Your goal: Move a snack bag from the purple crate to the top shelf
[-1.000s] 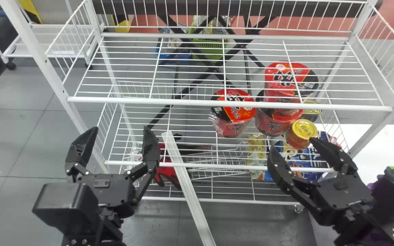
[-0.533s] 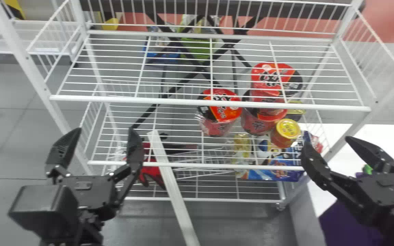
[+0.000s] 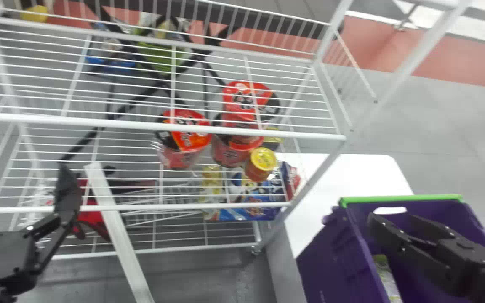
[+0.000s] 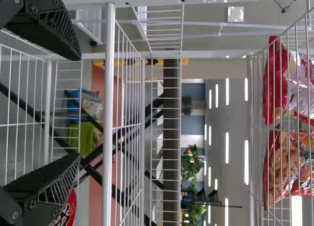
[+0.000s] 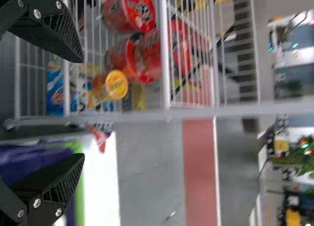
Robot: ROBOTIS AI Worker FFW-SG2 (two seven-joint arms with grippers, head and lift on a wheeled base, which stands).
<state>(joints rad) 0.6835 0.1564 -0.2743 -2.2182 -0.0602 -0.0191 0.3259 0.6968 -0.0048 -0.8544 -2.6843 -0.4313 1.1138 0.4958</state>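
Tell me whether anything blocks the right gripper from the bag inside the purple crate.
Nothing visible does. The right gripper appears above the open purple crate, and the bag, uncovered where it shows, lies inside near the crate's left side.

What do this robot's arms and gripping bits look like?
The left arm and right arm are black. Each ends in two black, flat, wedge-shaped jaws that taper towards their tips, with lattice-like ribs along their sides. Round silver screw heads dot the links behind them.

No print seems clearly readable.
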